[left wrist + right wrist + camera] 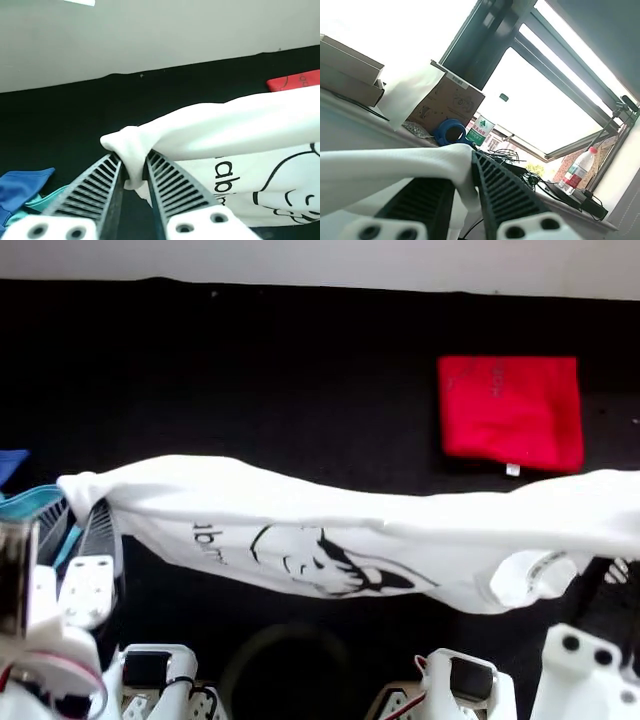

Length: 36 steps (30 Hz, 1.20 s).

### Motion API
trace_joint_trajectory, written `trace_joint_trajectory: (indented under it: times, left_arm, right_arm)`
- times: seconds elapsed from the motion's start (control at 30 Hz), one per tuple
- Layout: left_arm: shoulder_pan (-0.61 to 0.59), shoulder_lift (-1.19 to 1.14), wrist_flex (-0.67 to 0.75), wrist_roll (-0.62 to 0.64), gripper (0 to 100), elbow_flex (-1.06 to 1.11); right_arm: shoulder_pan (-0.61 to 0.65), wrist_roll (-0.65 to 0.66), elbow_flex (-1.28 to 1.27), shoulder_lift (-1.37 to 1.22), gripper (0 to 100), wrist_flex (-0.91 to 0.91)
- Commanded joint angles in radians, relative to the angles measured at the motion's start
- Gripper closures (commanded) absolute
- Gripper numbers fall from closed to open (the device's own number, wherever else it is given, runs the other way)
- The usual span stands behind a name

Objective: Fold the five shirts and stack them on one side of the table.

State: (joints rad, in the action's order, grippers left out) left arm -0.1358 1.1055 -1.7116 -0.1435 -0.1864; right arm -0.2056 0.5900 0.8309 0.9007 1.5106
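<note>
A white shirt (340,530) with a black drawing hangs stretched in the air across the table, held at both ends. My left gripper (134,165) is shut on a bunched corner of the white shirt (235,130) at the left; in the high view the left gripper (90,515) sits at the left end. My right gripper (465,182) is shut on the other end of the white shirt (385,167), raised high at the right edge. A folded red shirt (512,412) lies flat at the back right of the black table (250,370).
Blue and teal cloth (22,187) lies at the table's left edge, also seen as blue and teal cloth (20,495) in the high view. The right wrist view looks off the table at boxes (350,70), a window and bottles (577,172).
</note>
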Motion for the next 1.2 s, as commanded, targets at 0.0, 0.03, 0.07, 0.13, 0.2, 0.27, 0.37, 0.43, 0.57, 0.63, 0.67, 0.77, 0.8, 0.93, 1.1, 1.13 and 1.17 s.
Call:
trace_joint_trajectory:
  times: [0.0, 0.03, 0.07, 0.13, 0.2, 0.27, 0.37, 0.43, 0.57, 0.63, 0.67, 0.77, 0.8, 0.93, 1.1, 1.13, 1.17]
  left_arm:
    - [-0.019, 0.054, 0.015, 0.008, 99, 0.002]
    - [-0.019, 0.068, 0.015, 0.008, 99, 0.002]
    - [-0.019, 0.077, 0.015, 0.008, 99, 0.002]
    - [-0.019, 0.09, 0.015, 0.008, 99, 0.002]
    - [-0.019, 0.082, 0.014, 0.008, 99, 0.012]
    - [-0.039, 0.064, 0.02, 0.008, 99, 0.064]
    - [-0.076, 0.024, 0.026, 0.008, 99, 0.185]
    - [-0.079, -0.008, 0.052, 0.008, 99, 0.271]
    - [-0.077, -0.082, 0.175, 0.006, 99, 0.424]
    - [-0.077, -0.137, 0.269, 0.006, 99, 0.487]
    - [-0.077, -0.173, 0.313, 0.006, 99, 0.507]
    - [-0.077, -0.3, 0.443, 0.006, 99, 0.512]
    - [-0.077, -0.349, 0.48, 0.005, 99, 0.498]
    - [-0.076, -0.567, 0.554, 0.005, 99, 0.364]
    - [-0.082, -0.851, 0.549, 0.003, 99, 0.096]
    - [-0.084, -0.898, 0.548, 0.003, 99, 0.044]
    - [-0.084, -0.943, 0.545, 0.003, 99, -0.004]
  right_arm:
    - [0.002, -0.012, 0.019, 0.022, 99.2, 0.002]
    - [0.002, -0.012, 0.019, 0.031, 99.2, 0.001]
    - [0.002, -0.012, 0.019, 0.038, 99.2, 0.001]
    - [0.005, -0.012, 0.018, 0.038, 99.2, 0.001]
    - [0.007, -0.014, -0.013, 0.021, 99.2, 0.001]
    - [0.007, -0.048, -0.082, -0.007, 99.2, -0.007]
    - [0.024, -0.104, -0.203, -0.054, 99.2, -0.028]
    - [0.077, -0.11, -0.312, -0.077, 99.2, -0.071]
    - [0.147, -0.107, -0.572, -0.111, 99.2, -0.179]
    - [0.166, -0.106, -0.719, -0.128, 99.2, -0.274]
    - [0.17, -0.106, -0.789, -0.14, 99.2, -0.329]
    - [0.18, -0.104, -0.96, -0.196, 99.2, -0.507]
    - [0.18, -0.106, -0.995, -0.22, 99.2, -0.559]
    - [0.182, -0.109, -0.993, -0.355, 99.2, -0.702]
    - [0.182, -0.11, -0.846, -0.538, 99.2, -0.722]
    - [0.182, -0.11, -0.811, -0.568, 99.2, -0.722]
    - [0.185, -0.11, -0.774, -0.599, 99.2, -0.722]
